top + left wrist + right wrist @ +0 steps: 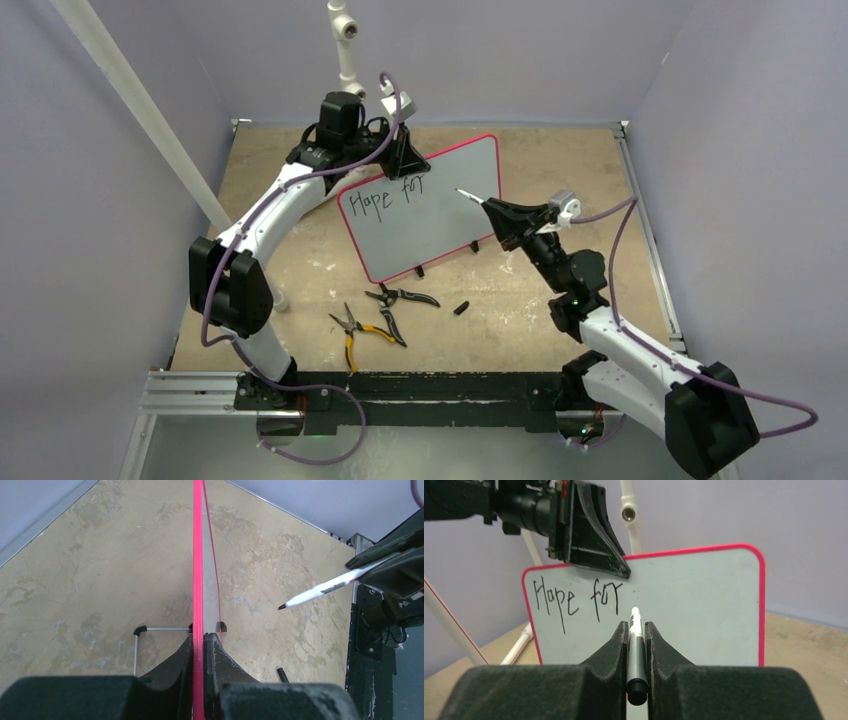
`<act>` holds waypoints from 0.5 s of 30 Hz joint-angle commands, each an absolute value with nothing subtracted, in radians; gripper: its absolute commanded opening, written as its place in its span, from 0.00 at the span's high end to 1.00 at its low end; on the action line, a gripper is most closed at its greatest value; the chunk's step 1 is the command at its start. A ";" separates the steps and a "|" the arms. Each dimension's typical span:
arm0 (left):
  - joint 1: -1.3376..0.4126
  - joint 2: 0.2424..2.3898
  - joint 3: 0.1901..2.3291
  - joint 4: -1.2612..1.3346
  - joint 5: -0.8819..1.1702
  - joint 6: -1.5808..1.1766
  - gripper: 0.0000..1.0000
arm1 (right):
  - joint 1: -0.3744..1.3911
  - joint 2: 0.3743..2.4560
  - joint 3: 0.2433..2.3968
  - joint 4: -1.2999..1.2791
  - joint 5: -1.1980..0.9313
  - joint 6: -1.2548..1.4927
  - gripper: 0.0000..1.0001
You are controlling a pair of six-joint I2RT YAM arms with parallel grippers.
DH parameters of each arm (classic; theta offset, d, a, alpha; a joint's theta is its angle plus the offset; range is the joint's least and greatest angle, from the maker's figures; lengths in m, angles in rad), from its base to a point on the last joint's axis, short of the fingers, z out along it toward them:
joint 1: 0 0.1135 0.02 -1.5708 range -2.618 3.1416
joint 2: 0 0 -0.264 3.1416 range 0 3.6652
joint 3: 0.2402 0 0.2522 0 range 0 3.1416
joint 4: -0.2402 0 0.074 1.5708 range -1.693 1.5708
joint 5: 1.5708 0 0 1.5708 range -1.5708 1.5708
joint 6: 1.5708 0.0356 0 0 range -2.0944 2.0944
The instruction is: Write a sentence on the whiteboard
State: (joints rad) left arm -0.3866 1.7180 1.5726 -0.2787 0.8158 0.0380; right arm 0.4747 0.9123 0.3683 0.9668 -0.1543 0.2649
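The whiteboard [432, 215] with a red-pink frame stands tilted on small black feet mid-table. It bears the black words "Hope for" [574, 600] on its upper left; the rest of the sentence does not show. My left gripper [405, 160] is shut on the board's top edge [198, 580], seen edge-on in the left wrist view. My right gripper [495, 213] is shut on a white and grey marker [636, 645]. The marker's tip [458, 190] points at the board's upper right part, a short way off the surface.
Two pairs of pliers, one black [403, 297] and one yellow-handled [355, 332], lie in front of the board. A black marker cap [461, 308] lies to their right. A white pipe [345, 40] rises at the back, another slants at the left.
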 commanded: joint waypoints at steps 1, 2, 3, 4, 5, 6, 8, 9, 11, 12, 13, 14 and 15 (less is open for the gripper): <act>-0.391 1.715 1.527 -0.355 0.836 0.083 1.00 | 0.469 0.985 0.425 1.065 -0.187 0.278 1.00; -0.391 1.715 1.526 -0.355 0.836 0.083 1.00 | 0.469 0.999 0.440 1.066 -0.189 0.276 1.00; -0.391 1.715 1.526 -0.356 0.836 0.083 1.00 | 0.469 1.017 0.456 1.066 -0.193 0.275 1.00; -0.391 1.714 1.524 -0.355 0.835 0.084 1.00 | 0.469 1.035 0.469 1.071 -0.192 0.275 1.00; -0.391 1.713 1.525 -0.354 0.835 0.084 1.00 | 0.469 1.053 0.477 1.085 -0.193 0.279 1.00; -0.391 1.711 1.524 -0.354 0.835 0.086 1.00 | 0.469 1.067 0.485 1.096 -0.195 0.280 1.00; -0.391 1.711 1.522 -0.354 0.835 0.086 1.00 | 0.469 1.094 0.506 1.112 -0.199 0.283 1.00; -0.391 1.711 1.524 -0.354 0.836 0.087 1.00 | 0.469 1.107 0.514 1.122 -0.195 0.286 1.00; -0.391 1.710 1.523 -0.354 0.837 0.086 1.00 | 0.468 1.139 0.532 1.141 -0.196 0.292 1.00; -0.391 1.709 1.522 -0.354 0.838 0.087 1.00 | 0.469 1.154 0.541 1.147 -0.201 0.294 1.00; -0.391 1.493 1.523 -0.354 0.839 0.087 1.00 | 0.469 1.169 0.551 1.157 -0.207 0.299 1.00; -0.391 1.680 1.523 -0.354 0.839 0.087 1.00 | 0.469 1.184 0.556 1.166 -0.212 0.303 1.00; -0.391 1.701 1.523 -0.354 0.840 0.087 1.00 | 0.469 1.197 0.563 1.175 -0.217 0.307 1.00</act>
